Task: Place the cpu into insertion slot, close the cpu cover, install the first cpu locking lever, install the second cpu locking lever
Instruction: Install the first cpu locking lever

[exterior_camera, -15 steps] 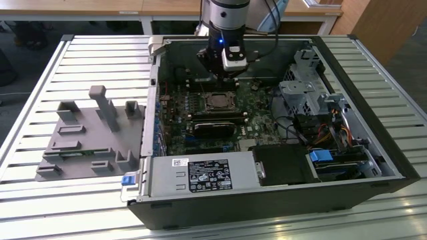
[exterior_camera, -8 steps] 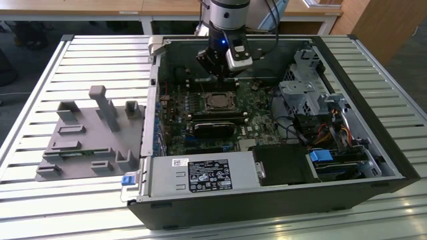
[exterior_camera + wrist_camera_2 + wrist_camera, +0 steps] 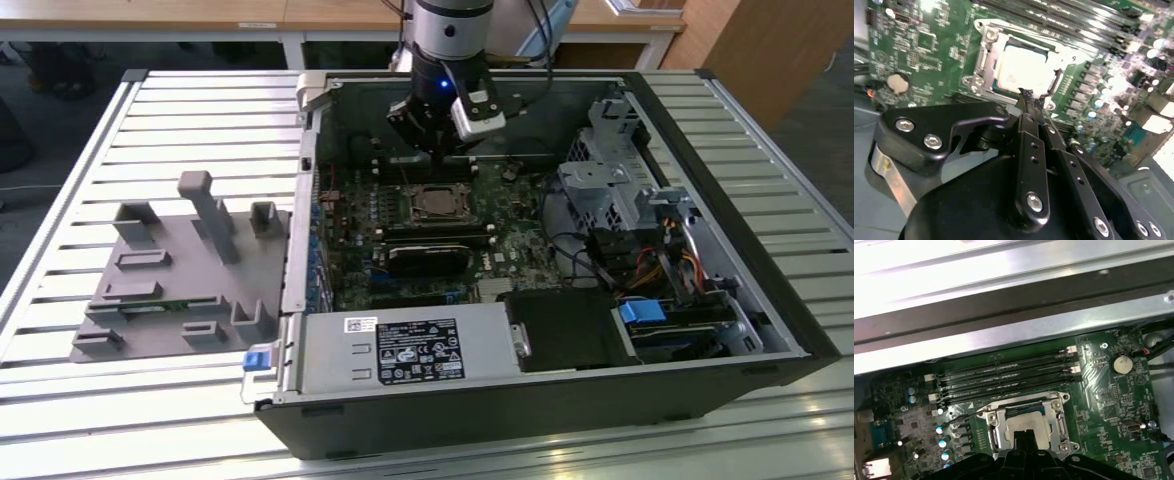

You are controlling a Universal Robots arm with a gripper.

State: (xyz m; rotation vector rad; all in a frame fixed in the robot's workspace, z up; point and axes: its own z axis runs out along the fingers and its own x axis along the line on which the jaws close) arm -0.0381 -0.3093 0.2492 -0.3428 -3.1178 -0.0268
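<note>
The gripper (image 3: 1030, 96), fingers pressed together, hangs at the edge of the cover (image 3: 985, 60) framing the chip (image 3: 1024, 70), with open green board (image 3: 929, 55) alongside.

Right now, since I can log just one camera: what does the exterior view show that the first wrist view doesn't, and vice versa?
Exterior view adds the open computer case, the grey fixture tray and the power supply. First wrist view adds the coin battery and capacitors. Both share the gripper near the cpu, framed by the cpu cover.
</note>
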